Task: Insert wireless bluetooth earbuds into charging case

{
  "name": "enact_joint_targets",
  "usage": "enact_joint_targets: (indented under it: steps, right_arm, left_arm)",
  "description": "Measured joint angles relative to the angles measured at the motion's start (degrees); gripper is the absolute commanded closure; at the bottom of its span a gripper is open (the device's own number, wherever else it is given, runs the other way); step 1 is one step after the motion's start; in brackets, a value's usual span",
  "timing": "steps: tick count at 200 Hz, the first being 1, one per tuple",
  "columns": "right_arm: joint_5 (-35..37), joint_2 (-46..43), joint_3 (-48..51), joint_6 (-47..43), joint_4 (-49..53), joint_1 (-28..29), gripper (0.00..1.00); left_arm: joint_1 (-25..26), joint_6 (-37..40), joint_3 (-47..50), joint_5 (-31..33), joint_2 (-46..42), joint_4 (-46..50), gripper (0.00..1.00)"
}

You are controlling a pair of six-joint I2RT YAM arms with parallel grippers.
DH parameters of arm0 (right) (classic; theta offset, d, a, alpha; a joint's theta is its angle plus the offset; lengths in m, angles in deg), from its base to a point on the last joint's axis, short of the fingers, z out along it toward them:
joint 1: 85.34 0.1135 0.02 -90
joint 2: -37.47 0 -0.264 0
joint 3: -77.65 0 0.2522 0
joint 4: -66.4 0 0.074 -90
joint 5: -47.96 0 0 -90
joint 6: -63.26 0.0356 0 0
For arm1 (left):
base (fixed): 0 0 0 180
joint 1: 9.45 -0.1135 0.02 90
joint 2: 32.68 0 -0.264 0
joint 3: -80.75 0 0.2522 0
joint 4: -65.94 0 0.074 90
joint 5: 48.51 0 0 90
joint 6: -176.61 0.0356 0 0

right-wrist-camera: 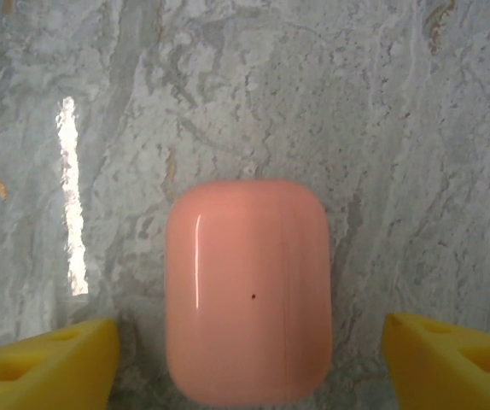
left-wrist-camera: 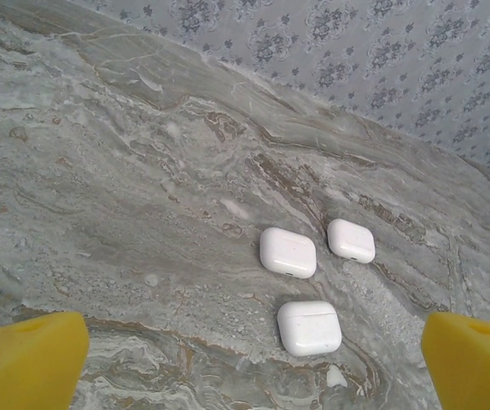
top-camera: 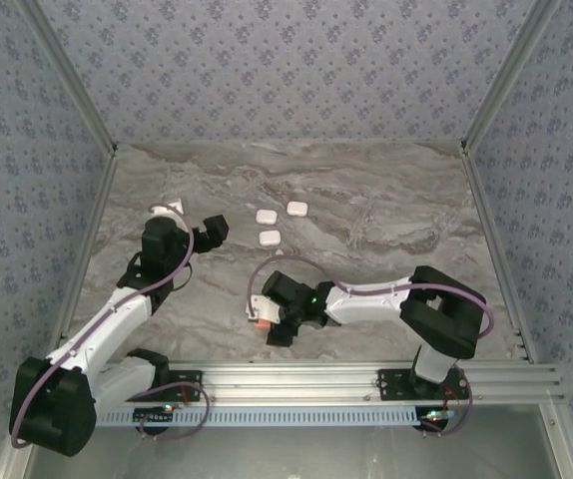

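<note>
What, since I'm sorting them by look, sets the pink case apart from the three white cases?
Colour: the pink case is salmon pink; the white cases are plain white.
Grouping: the pink case lies alone; the white cases cluster together.
Place: the pink case sits between the open fingers of the right gripper, untouched; the white cases lie clear ahead of the left gripper.
Shared: rounded-rectangle shape, lying flat on the table.

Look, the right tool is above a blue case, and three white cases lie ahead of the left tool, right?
Not blue. The right wrist view shows the right tool above an orange-pink case; three white cases do lie ahead of the left tool.
</note>
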Motion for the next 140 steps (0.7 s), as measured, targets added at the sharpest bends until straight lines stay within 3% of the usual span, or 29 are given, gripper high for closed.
enact_joint_targets:
  steps: [67, 104, 140]
  right_arm:
    - [-3.5, 2.2, -1.9, 0.5, 0.6, -1.0, 0.60]
    - [-1.9, 0.6, -2.3, 0.7, 2.7, -3.5, 0.64]
    - [0.6, -10.7, -2.3, -1.2, 4.3, -7.4, 0.63]
  left_arm:
    - [0.0, 0.1, 0.0, 0.0, 0.0, 0.4, 0.01]
    - [0.0, 0.9, 0.0, -1.7, -0.2, 0.6, 0.01]
    - [-0.1, 1.6, -0.5, -9.4, -0.4, 0.3, 0.01]
